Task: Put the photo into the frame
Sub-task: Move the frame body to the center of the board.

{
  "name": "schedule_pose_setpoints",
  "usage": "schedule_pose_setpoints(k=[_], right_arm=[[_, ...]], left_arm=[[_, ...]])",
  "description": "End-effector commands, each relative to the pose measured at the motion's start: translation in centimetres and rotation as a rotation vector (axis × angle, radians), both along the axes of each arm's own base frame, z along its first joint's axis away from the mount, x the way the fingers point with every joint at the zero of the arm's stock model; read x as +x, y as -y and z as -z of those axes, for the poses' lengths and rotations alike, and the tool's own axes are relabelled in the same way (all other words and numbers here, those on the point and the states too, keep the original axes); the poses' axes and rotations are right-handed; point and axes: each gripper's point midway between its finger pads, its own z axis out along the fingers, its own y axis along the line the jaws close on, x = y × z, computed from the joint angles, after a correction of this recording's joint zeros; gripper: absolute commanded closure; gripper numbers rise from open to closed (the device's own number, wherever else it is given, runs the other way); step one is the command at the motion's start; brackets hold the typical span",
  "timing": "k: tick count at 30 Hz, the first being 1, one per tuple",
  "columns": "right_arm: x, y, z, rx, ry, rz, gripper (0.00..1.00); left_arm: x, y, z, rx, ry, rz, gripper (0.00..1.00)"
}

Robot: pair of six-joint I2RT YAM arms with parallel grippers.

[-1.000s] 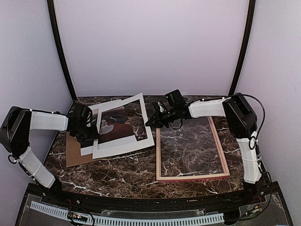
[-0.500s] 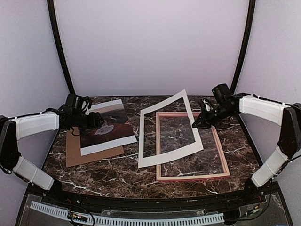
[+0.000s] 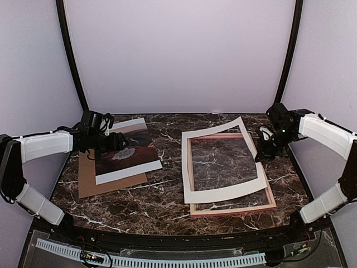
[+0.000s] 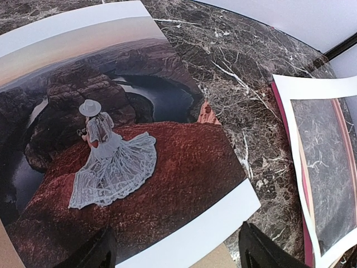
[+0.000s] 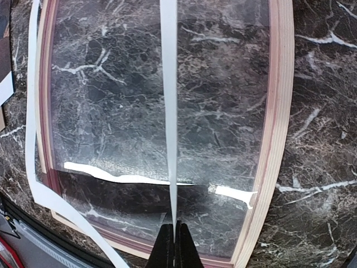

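Top external: the right gripper [image 3: 261,156] is pinching the white mat [image 3: 223,194] over the frame [image 3: 234,210], by the worktop's right edge.
Over the photo [image 3: 127,161], near the left edge, the left gripper [image 3: 119,143] is hovering open; the white mat, pinched by one edge only, risks sagging askew.

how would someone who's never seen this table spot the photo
On the left half of the dark marble table lies a brown cardboard board, and the photo rests on it. It is the only printed sheet, a woman in white above a canyon, unlike the hollow white mat over the frame.
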Motion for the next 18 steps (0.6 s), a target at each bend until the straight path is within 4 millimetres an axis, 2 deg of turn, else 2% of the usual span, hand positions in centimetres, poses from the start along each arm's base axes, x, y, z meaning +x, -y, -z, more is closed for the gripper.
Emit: schedule_pose_setpoints(k=[1,5,7,10,18], right_arm=[[-0.6,2.4,0.5,-0.08,-0.003,0.023,1.0],[-0.2,2.3,0.8,-0.077,-0.007,0.011,1.0],[0.0,0.9,0.3,-0.001,0.01,-0.026,1.0],[0.3,-1.0,-1.1,0.112,0.046,-0.056,1.0],[0.4,-3.0,-7.2,0.256,0.161,-0.105,1.0]], left_arm=[[0.3,0.5,-1.2,0.004,0.025,0.025,0.22],[0.3,0.5,-1.0,0.002,0.02,0.023,0.22],[0.2,0.5,-0.8,0.001,0.017,0.023,0.22],[0.3,0.4,-0.7,0.003,0.012,0.017,0.22],[0.5,0.7,-0.3,0.001,0.001,0.016,0.21]])
